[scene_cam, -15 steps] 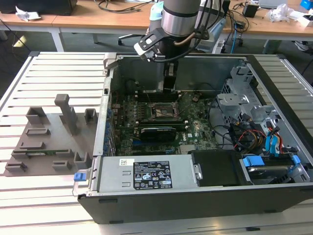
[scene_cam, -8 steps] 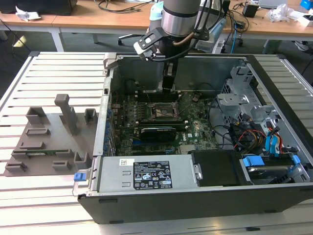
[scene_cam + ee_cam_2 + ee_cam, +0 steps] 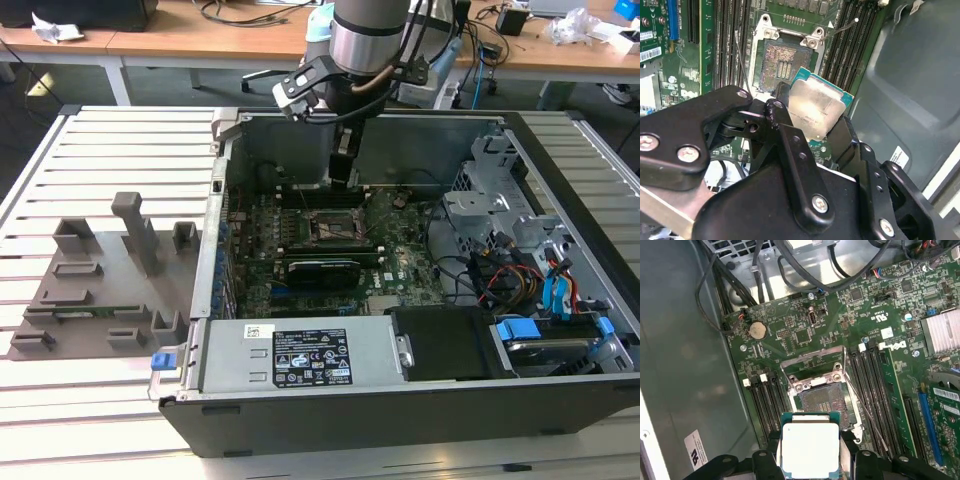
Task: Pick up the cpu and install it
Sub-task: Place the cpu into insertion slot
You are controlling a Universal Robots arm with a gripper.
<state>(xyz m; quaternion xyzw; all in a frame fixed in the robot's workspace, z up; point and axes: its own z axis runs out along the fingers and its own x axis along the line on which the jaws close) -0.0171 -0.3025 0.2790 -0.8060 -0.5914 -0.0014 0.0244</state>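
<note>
I am holding the cpu [image 3: 815, 107] [image 3: 810, 447] in the gripper [image 3: 812, 114] [image 3: 810, 454] [image 3: 342, 168], whose jaws are clamped on two opposite edges of the chip with its silver top showing in both wrist views. The chip is hanging above the motherboard [image 3: 400, 265], just beside the open socket [image 3: 782, 62] [image 3: 825, 400] [image 3: 335, 225], and it is not seated.

Around the socket I am watching the raised metal load frame [image 3: 815, 365] and a thin wire lever [image 3: 741, 65] [image 3: 865, 412] running along one side. Rows of dark memory slots [image 3: 765, 395] [image 3: 852, 42] are flanking the socket on both sides. The grey inner wall [image 3: 910, 95] of the case is lying close beside the gripper.

The open computer case [image 3: 400, 415] is lying on a slatted table [image 3: 100, 150]. Inside it, a labelled power supply [image 3: 300, 355] is sitting along the near edge, and a black expansion card [image 3: 320, 268] is lying between it and the socket. A metal drive cage [image 3: 500, 200] with coloured cables [image 3: 500, 280] is taking up the exterior view's right side. Outside the case, on the exterior view's left, grey holder blocks [image 3: 110, 270] are standing on the table.
</note>
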